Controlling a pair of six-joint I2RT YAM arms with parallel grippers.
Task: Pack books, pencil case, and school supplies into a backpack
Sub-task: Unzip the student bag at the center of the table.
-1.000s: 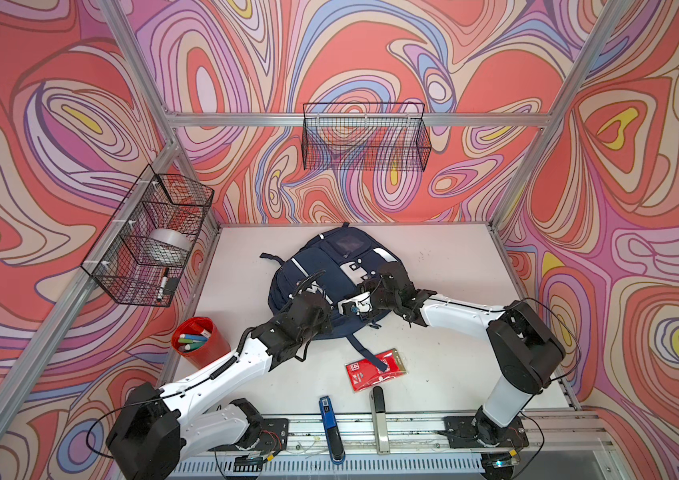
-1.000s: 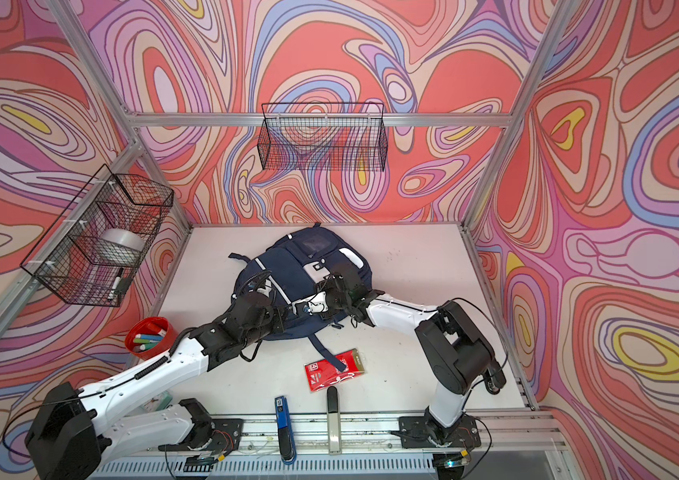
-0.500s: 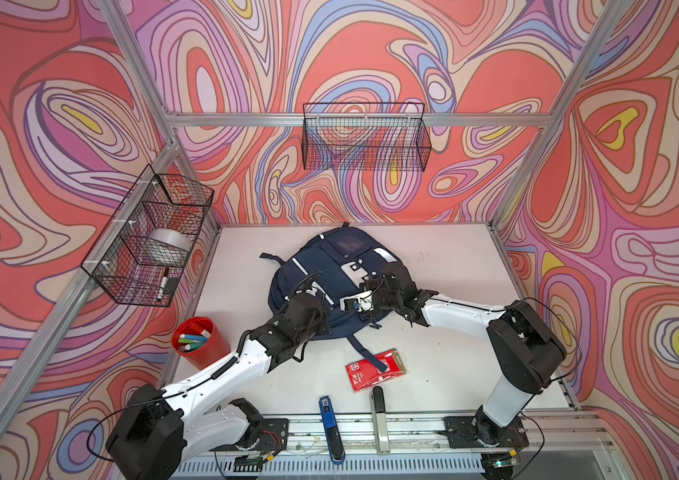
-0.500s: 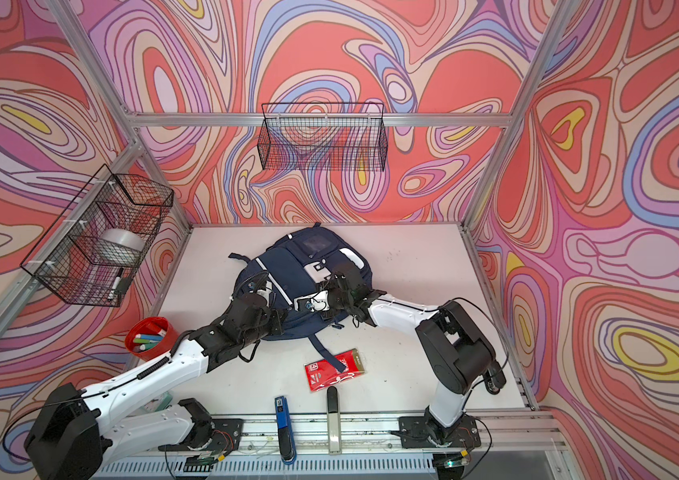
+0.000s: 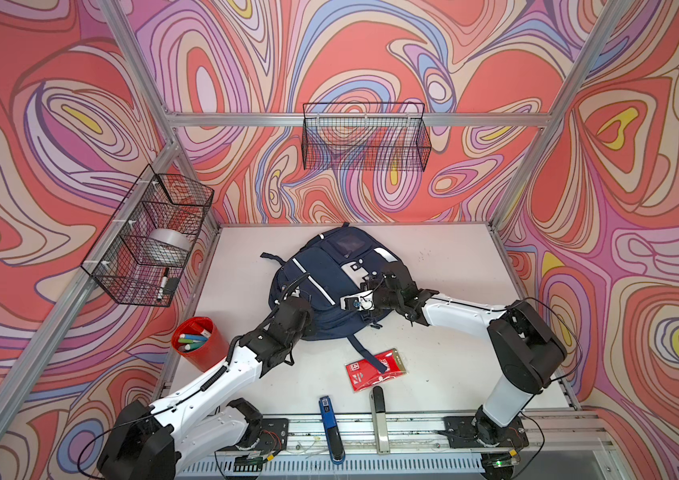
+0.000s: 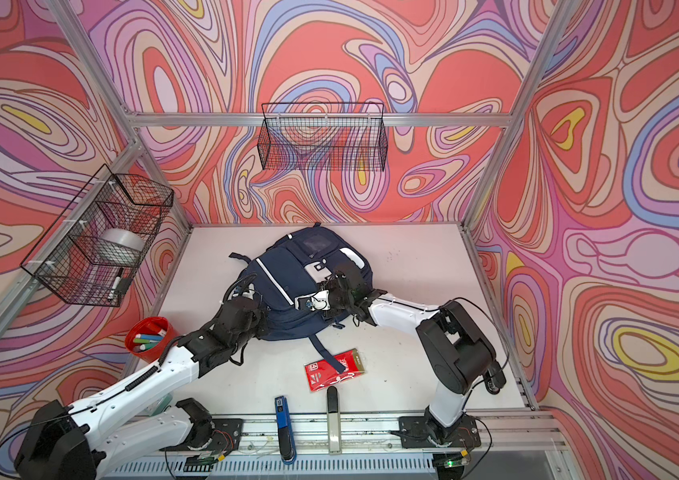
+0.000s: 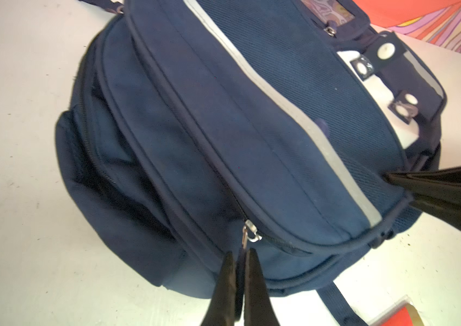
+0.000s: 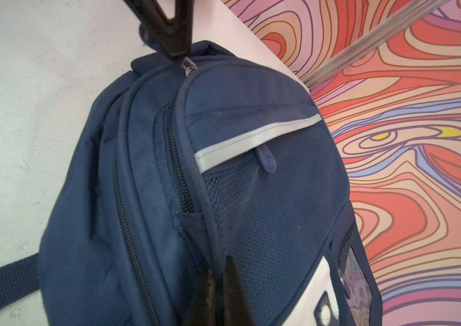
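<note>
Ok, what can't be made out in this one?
- Inside of the backpack: its fabric covers it in every view.
- Print on the red packet: too small in both top views; cut off by the edge in the left wrist view.
- Left gripper tips in both top views: hidden by its own wrist.

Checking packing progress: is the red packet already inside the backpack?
No, the red packet lies on the table outside the backpack.
</note>
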